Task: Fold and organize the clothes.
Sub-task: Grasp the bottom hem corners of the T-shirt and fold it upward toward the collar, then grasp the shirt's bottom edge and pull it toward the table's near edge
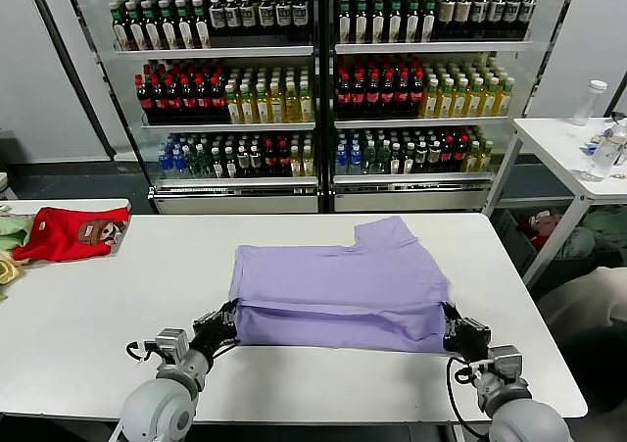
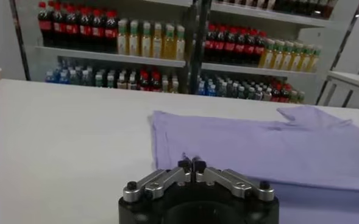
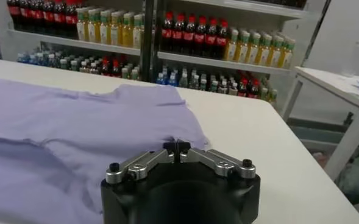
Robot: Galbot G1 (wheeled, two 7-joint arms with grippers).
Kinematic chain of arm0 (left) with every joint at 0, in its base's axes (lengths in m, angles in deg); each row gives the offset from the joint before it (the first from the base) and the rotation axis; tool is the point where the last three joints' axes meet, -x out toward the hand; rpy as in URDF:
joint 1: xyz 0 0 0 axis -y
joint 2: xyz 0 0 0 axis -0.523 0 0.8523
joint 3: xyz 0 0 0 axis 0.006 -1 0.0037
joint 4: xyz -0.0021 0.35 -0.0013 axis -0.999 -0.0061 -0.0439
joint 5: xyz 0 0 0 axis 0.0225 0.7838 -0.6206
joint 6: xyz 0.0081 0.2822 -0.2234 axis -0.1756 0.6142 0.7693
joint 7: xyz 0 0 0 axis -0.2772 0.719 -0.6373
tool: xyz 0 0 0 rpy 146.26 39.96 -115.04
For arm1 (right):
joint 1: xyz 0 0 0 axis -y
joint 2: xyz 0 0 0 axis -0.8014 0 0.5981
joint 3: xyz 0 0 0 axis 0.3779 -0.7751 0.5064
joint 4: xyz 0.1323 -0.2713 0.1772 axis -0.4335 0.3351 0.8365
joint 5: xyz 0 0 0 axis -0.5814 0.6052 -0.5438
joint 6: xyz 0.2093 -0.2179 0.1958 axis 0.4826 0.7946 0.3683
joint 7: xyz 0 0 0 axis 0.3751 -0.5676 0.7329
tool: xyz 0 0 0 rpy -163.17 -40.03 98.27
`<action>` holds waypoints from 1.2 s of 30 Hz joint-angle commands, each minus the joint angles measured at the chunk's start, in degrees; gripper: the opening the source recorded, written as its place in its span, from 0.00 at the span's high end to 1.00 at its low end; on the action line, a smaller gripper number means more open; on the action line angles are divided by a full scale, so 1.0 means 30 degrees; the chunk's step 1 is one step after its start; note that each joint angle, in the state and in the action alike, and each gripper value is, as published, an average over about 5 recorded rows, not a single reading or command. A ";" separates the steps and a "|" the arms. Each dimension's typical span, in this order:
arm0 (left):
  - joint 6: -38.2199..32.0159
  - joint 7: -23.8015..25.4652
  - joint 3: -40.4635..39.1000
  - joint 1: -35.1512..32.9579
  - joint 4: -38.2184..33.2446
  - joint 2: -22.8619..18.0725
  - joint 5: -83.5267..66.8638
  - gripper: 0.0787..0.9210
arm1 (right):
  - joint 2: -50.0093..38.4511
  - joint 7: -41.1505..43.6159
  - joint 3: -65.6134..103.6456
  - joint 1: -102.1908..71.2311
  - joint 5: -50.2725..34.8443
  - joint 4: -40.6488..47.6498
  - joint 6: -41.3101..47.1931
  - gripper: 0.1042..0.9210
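The lavender T-shirt lies plain side up in the middle of the white table. Its near part is doubled into a band along the front and one sleeve points to the far right. My left gripper is at the band's near left corner, with its pads pressed together at the cloth's edge. My right gripper is at the near right corner, pads together on the hem. The shirt spreads away from both wrists.
A red garment with a brown patch and pale green and yellow cloths lie at the table's far left. Drink coolers stand behind the table. A side table with bottles stands at the right.
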 commanded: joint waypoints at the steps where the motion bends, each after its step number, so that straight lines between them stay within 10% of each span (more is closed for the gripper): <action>1: 0.0141 0.0454 -0.0076 0.0767 0.0794 -0.0062 0.0341 0.99 | -0.0119 0.0057 -0.0437 0.0813 0.0118 0.0611 0.0045 0.90; 11: 0.0778 0.0331 0.1046 0.1056 0.1184 0.0192 -0.0038 0.66 | 0.0761 -0.0330 -0.1390 0.2948 -0.0588 0.2599 0.0239 0.56; 23: 0.1986 0.0101 0.1630 -0.4031 -0.3192 0.0676 -0.1100 0.24 | -0.0149 -0.1028 0.2349 -0.3662 -0.1107 -0.2495 0.1677 0.16; 30: 0.2030 -0.0084 0.1521 -0.4056 -0.2269 0.0810 -0.1032 0.13 | 0.0947 -0.1379 0.2093 -0.4312 -0.0580 -0.2168 0.1953 0.17; 36: 0.2034 -0.0060 0.1342 -0.3516 -0.1822 0.0842 -0.1021 0.29 | 0.1278 -0.1380 0.1878 -0.4219 -0.0813 -0.2252 0.1708 0.38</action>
